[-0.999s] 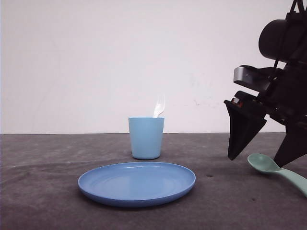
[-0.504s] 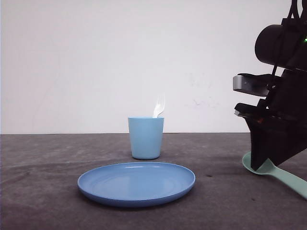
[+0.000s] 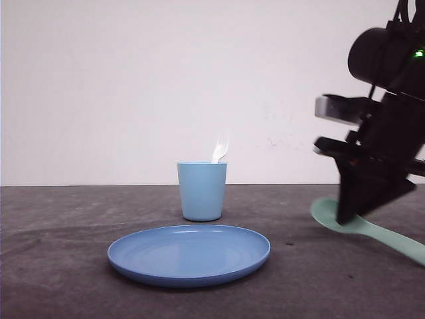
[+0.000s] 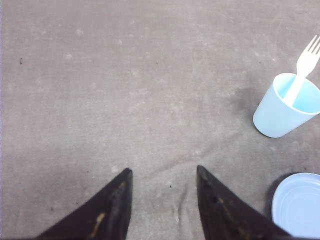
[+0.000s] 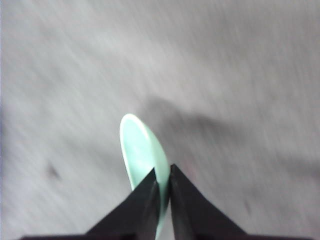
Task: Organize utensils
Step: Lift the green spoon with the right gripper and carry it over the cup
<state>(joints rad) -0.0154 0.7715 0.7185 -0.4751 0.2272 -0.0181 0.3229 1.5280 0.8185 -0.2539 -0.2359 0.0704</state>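
Two utensils. Front view: fork point(image 3: 220, 147) stands in cup point(image 3: 202, 191), already sorted; right gripper point(image 3: 352, 211) pinches the mint spoon point(image 3: 329, 214) at its neck, at 3 o'clock from the plate point(image 3: 189, 254), likely bound for the cup. Left wrist view: left gripper point(image 4: 161, 176) with jaws apart, idle over bare table point(image 4: 125, 90). Right wrist view: tips clamped on the spoon, bowl poking ahead, blurred.

Over the last second the right gripper point(image 3: 352, 216) came down from just above the mint-green spoon point(image 3: 329, 214) and closed its spread fingers onto the neck behind the bowl. The spoon then shifted toward the cup side of the table, its bowl lifting slightly, and the wrist view blurred with the motion point(image 5: 142, 150).
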